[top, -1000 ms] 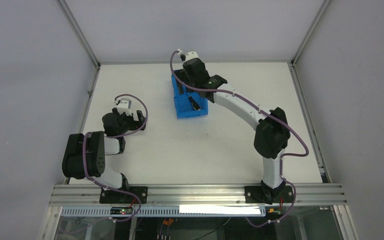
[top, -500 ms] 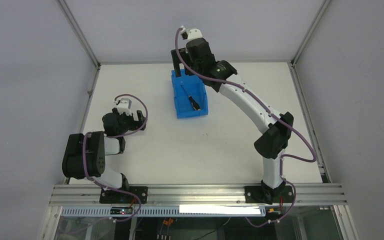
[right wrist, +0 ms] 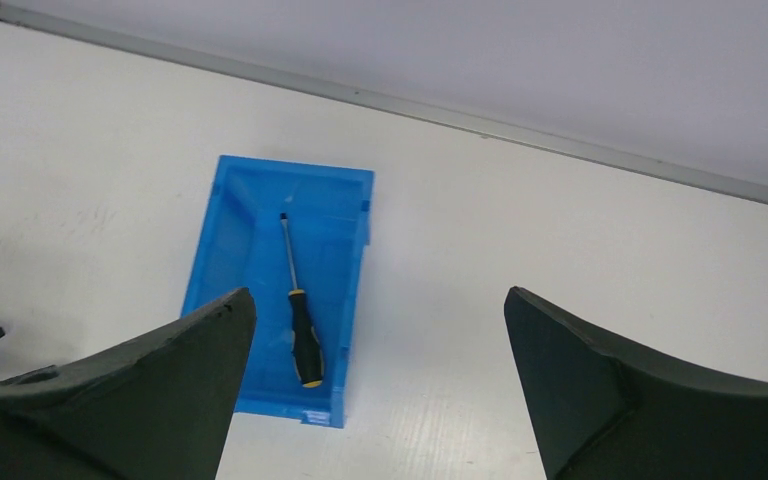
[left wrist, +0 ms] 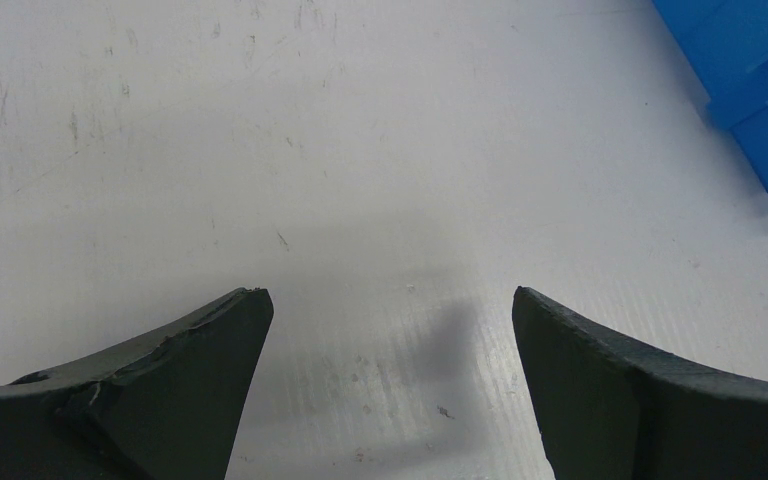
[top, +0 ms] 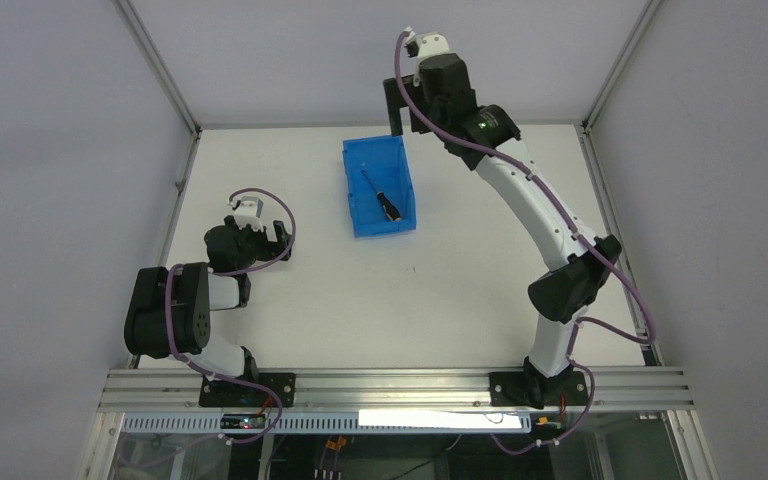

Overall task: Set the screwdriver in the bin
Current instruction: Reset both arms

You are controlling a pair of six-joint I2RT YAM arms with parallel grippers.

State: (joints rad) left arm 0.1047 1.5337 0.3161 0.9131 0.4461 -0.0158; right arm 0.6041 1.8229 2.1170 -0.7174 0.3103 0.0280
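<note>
The screwdriver [top: 386,202], with a thin shaft and a black-and-yellow handle, lies loose on the floor of the blue bin [top: 351,190] at the table's far middle. My right gripper [top: 397,112] is open and empty, high above the table, behind and to the right of the bin. In the right wrist view the gripper [right wrist: 375,294] is wide open over bare table, with the bin [right wrist: 295,168] and the screwdriver [right wrist: 301,335] below on the left. My left gripper [top: 278,238] is open and empty, low over the table left of the bin; it also shows in its wrist view [left wrist: 390,300].
A corner of the bin [left wrist: 760,90] shows at the top right of the left wrist view. An aluminium frame [top: 390,125] borders the white table at the back and sides, with grey walls beyond. The arm bases sit on the near rail [top: 390,385].
</note>
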